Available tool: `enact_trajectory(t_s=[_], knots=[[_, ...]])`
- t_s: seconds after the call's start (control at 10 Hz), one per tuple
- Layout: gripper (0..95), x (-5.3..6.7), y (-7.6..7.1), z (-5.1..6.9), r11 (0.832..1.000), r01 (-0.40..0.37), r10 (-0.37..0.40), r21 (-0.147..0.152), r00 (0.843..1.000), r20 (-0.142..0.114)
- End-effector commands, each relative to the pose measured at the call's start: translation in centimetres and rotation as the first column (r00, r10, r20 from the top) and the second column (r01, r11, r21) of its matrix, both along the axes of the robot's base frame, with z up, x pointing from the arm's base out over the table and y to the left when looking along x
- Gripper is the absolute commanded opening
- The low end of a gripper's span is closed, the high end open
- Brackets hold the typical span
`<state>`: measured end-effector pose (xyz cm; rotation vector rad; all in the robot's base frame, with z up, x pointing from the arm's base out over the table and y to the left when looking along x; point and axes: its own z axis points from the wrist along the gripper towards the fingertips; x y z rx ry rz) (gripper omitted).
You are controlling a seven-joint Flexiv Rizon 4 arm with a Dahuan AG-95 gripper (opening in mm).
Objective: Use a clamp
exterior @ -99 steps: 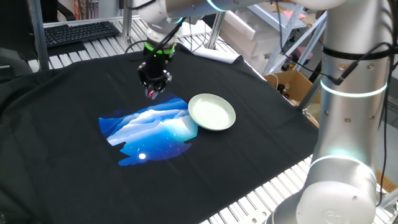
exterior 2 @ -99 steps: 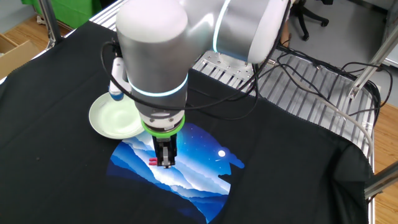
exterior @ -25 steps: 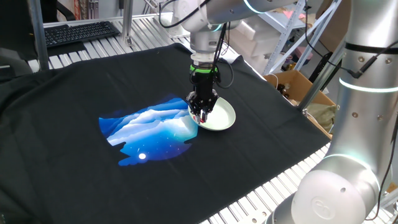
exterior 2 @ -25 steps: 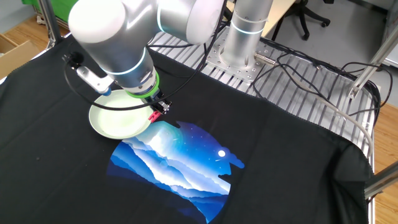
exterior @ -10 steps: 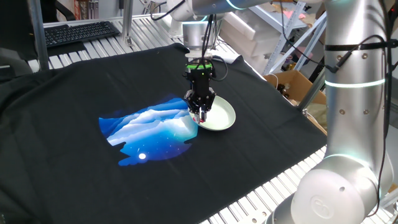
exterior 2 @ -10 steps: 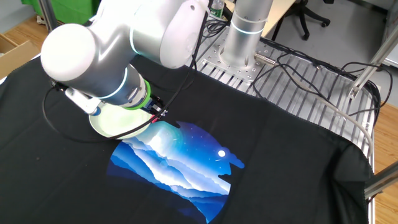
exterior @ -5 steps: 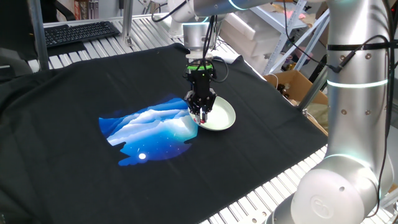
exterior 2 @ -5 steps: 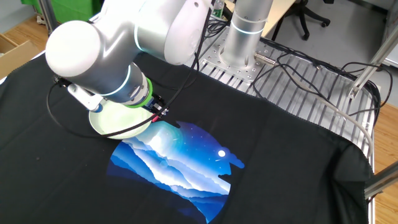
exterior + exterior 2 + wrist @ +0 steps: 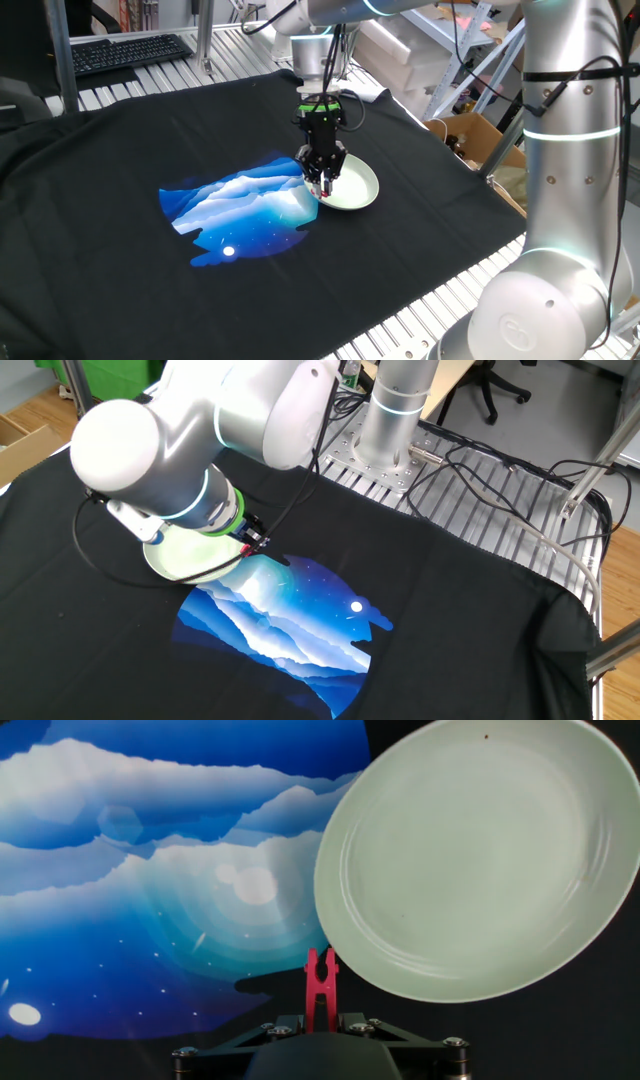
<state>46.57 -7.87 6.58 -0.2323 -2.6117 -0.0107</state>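
Observation:
The red clamp point(image 9: 320, 985) is held in my gripper point(image 9: 320, 1020), which is shut on its tail end; its tips point at the near rim of the pale green plate point(image 9: 480, 860). In one fixed view my gripper point(image 9: 320, 182) hangs at the plate's point(image 9: 352, 184) left edge, with a speck of red clamp point(image 9: 324, 187) at the fingertips. In the other fixed view the clamp point(image 9: 247, 550) shows as a red bit by the plate's point(image 9: 180, 560) right rim, under the arm's big wrist. Whether the clamp touches the plate I cannot tell.
The plate lies on a black tablecloth with a blue mountain print point(image 9: 240, 208) spread over the table. A keyboard point(image 9: 125, 52) sits at the back left, a cardboard box point(image 9: 470, 140) off the right edge. Cables point(image 9: 500, 490) trail over the slatted table top.
The gripper with the clamp has stayed at the plate's edge over the last second; only the arm's upper joints shifted slightly. Ten seconds ago it held the clamp over the blue print.

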Motion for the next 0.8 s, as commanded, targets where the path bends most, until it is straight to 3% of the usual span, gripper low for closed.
enact_trajectory(t_s=[0.1, 0.2, 0.4, 0.5, 0.6, 0.7, 0.8], knots=[[0.0, -0.07, 0.04, -0.01, 1.0, -0.002, 0.002, 0.0, 1.0, 0.007], [0.0, -0.07, 0.04, -0.01, 1.0, -0.004, 0.004, 0.007, 1.0, 0.022], [0.0, -0.07, 0.04, -0.01, 1.0, 0.001, -0.001, 0.002, 1.0, 0.007], [0.0, -0.07, 0.04, -0.01, 1.0, -0.003, 0.003, -0.003, 1.0, -0.014], [0.0, -0.07, 0.04, -0.01, 1.0, -0.009, 0.008, -0.012, 0.998, -0.055], [0.0, -0.07, 0.04, -0.01, 1.0, -0.008, 0.007, -0.015, 0.998, -0.062], [0.0, -0.05, 0.04, 0.01, 0.999, -0.019, 0.016, -0.044, 0.998, -0.058]])
